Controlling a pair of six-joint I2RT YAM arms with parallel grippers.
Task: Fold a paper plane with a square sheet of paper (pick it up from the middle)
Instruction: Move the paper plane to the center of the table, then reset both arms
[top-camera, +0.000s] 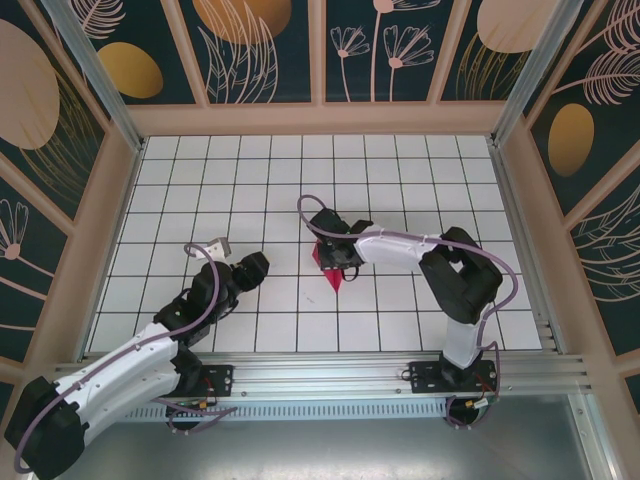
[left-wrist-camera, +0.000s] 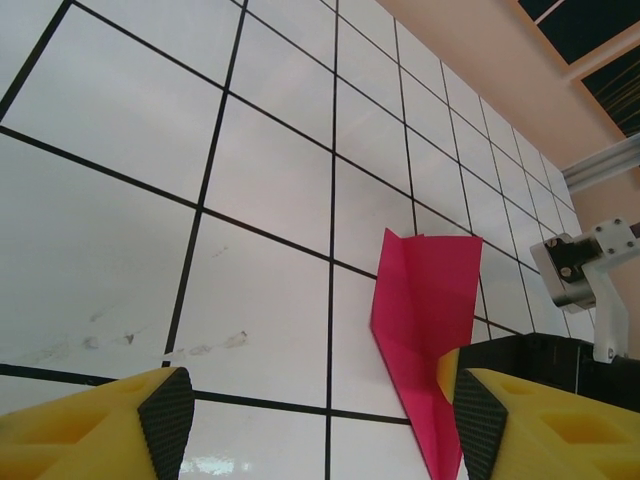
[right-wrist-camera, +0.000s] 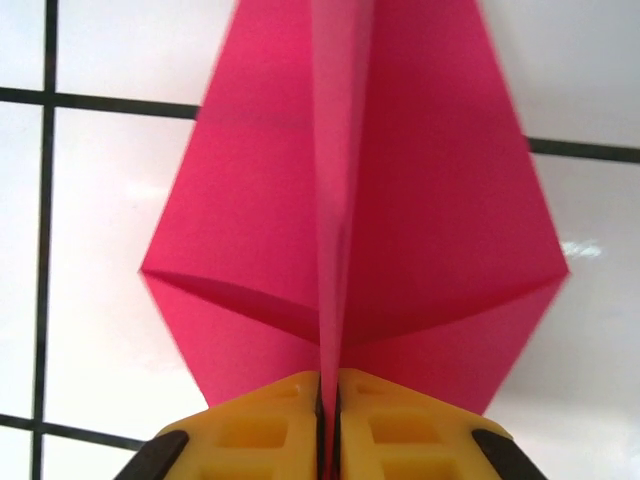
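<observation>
My right pincer (right-wrist-camera: 328, 392) is clamped on the paper plane (right-wrist-camera: 350, 200), probably pressing its centre ridge sharp; my left pincer (left-wrist-camera: 315, 425) gapes, empty.

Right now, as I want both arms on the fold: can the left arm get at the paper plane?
Probably yes. The left jaws stand open, facing the paper plane across bare tiles. The right jaws are shut on its centre fold, so only the free end is open to it.

White arms (top-camera: 385, 243) w/ blk joints (top-camera: 462, 280), purple cables (top-camera: 213, 285), yellow fingers (left-wrist-camera: 540, 425) w/ blk pads (left-wrist-camera: 165, 415).
</observation>
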